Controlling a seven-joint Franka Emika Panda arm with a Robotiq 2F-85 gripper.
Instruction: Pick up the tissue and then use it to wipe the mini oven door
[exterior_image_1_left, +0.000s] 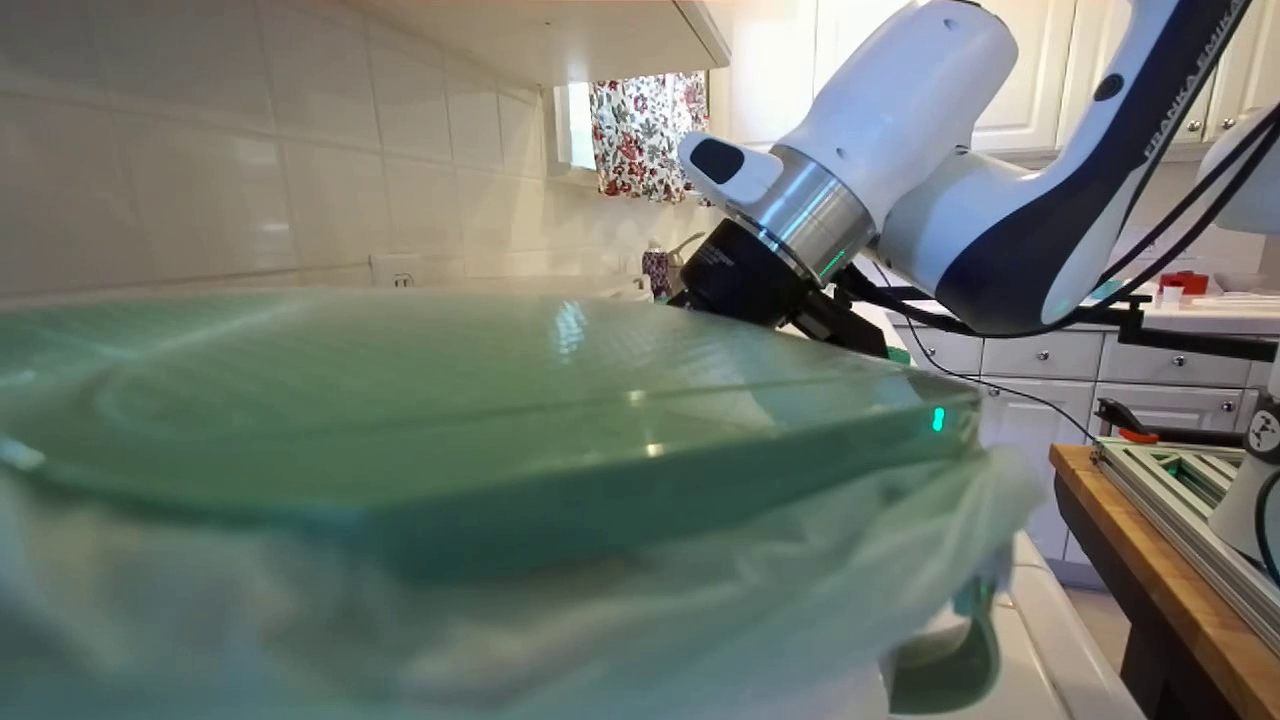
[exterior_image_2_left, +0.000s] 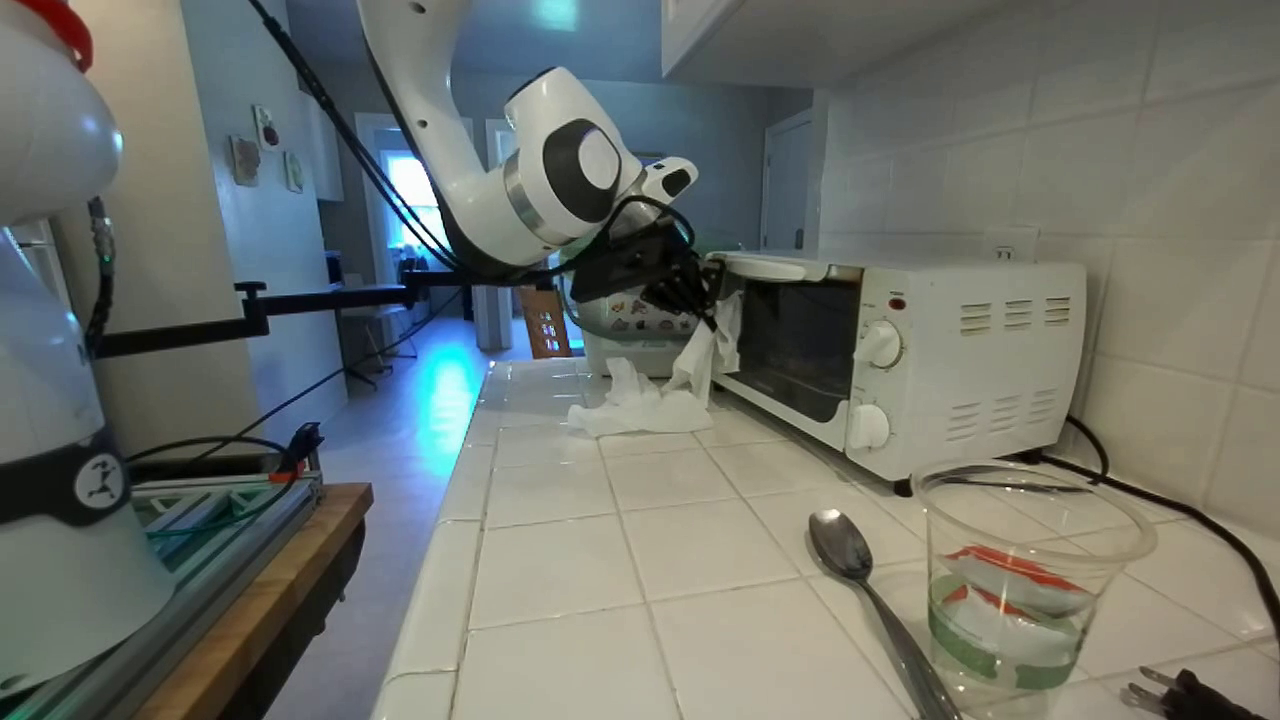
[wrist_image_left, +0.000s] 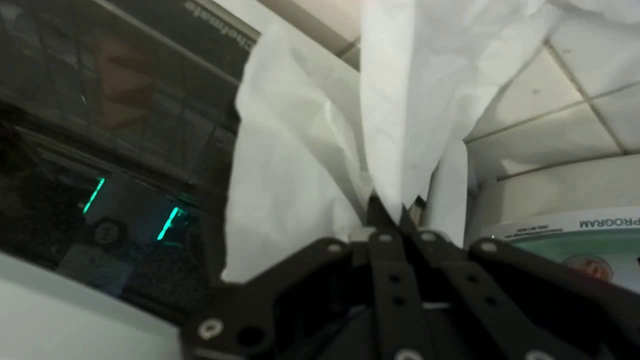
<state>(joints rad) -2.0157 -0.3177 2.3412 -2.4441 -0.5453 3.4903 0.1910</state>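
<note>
The white tissue (exterior_image_2_left: 645, 405) hangs from my gripper (exterior_image_2_left: 708, 305), and its lower part lies bunched on the tiled counter. In the wrist view my gripper (wrist_image_left: 396, 212) is shut on the tissue (wrist_image_left: 290, 165), which spreads out on both sides of the fingers. The mini oven is white with a dark glass door (exterior_image_2_left: 795, 345), and the door is closed. The gripper is at the far end of the door. In the wrist view the tissue overlaps the edge of the dark door (wrist_image_left: 150, 100); whether it touches the glass I cannot tell. In an exterior view the gripper's fingers are partly hidden.
A large green-lidded container (exterior_image_1_left: 450, 400) fills the front of an exterior view. A white box (wrist_image_left: 560, 185) with a printed label is close beside the gripper. A spoon (exterior_image_2_left: 850, 550), a clear cup (exterior_image_2_left: 1035, 600) with packets and a black plug (exterior_image_2_left: 1195, 695) lie near the counter's front.
</note>
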